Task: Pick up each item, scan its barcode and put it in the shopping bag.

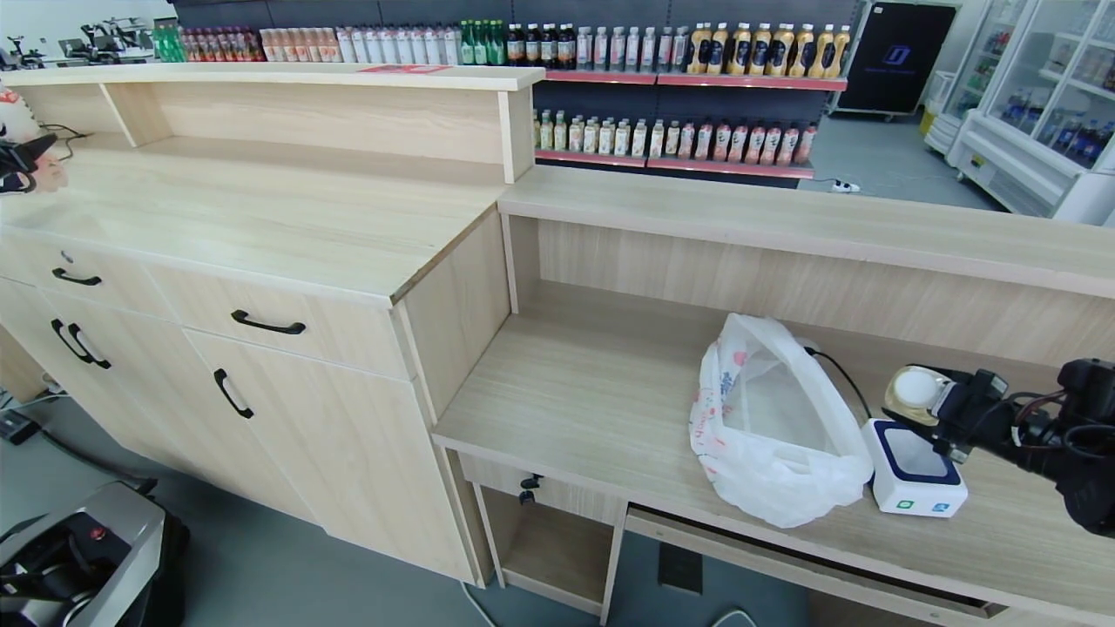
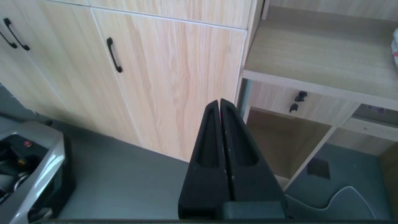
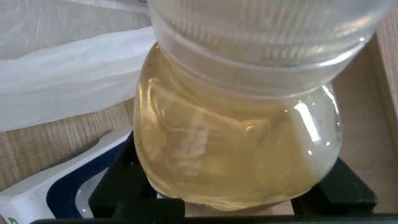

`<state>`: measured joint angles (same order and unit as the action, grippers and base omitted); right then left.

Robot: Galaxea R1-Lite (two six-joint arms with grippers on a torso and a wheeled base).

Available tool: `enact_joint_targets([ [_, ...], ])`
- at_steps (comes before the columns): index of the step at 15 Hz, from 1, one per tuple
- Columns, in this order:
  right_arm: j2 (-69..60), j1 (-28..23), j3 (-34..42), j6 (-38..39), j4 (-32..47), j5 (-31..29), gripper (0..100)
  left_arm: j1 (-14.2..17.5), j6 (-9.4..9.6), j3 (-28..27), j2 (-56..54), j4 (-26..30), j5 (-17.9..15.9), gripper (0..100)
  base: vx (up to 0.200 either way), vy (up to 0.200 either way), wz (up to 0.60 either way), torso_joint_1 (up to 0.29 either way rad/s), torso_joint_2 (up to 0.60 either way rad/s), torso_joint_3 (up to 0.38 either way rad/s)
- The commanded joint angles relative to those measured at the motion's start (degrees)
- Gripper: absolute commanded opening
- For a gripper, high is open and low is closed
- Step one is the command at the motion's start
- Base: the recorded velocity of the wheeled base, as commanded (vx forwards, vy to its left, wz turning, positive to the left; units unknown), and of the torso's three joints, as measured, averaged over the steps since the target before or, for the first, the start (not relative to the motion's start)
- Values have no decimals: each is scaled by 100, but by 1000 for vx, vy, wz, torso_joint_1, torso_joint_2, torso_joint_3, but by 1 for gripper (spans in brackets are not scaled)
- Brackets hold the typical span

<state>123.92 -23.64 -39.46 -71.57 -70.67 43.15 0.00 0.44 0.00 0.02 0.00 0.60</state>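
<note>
A clear bottle of pale yellow liquid (image 1: pixel 913 389) with a white cap hangs just above the white and blue barcode scanner (image 1: pixel 915 468) on the low counter. My right gripper (image 1: pixel 942 406) is shut on the bottle. In the right wrist view the bottle (image 3: pixel 236 143) is close up between the black fingers (image 3: pixel 115 194), with the scanner (image 3: pixel 50 198) and the bag (image 3: pixel 68 68) behind it. The white plastic shopping bag (image 1: pixel 773 422) stands open to the left of the scanner. My left gripper (image 2: pixel 221 109) is shut on nothing, low in front of the cabinet doors.
The low counter (image 1: pixel 575 392) has bare wood left of the bag. A taller counter with drawers and black handles (image 1: pixel 266 326) stands on the left. A black cable (image 1: pixel 841 370) runs behind the bag. Shelves of bottles (image 1: pixel 662 52) line the back.
</note>
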Motion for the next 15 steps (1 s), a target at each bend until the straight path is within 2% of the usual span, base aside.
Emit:
enact_joint_targets([
  [1, 18, -1, -35, 3, 0, 0, 0, 0, 0, 0, -2, 0, 2, 0, 0, 0, 0, 0, 0, 0],
  [9, -210, 8, -106, 161, 62, 26, 0, 0, 0, 0, -2, 0, 2, 0, 0, 0, 0, 0, 0, 0],
  [12, -1107, 140, -246, 1769, 124, -53, 0, 0, 0, 0, -2, 0, 2, 0, 0, 0, 0, 0, 0, 0],
  [14, -1783, 26, -712, 2508, 985, -439, 0, 0, 0, 0, -2, 0, 2, 0, 0, 0, 0, 0, 0, 0],
  [15, -2152, -1, -712, 3026, 1503, -668, 0, 0, 0, 0, -2, 0, 2, 0, 0, 0, 0, 0, 0, 0],
])
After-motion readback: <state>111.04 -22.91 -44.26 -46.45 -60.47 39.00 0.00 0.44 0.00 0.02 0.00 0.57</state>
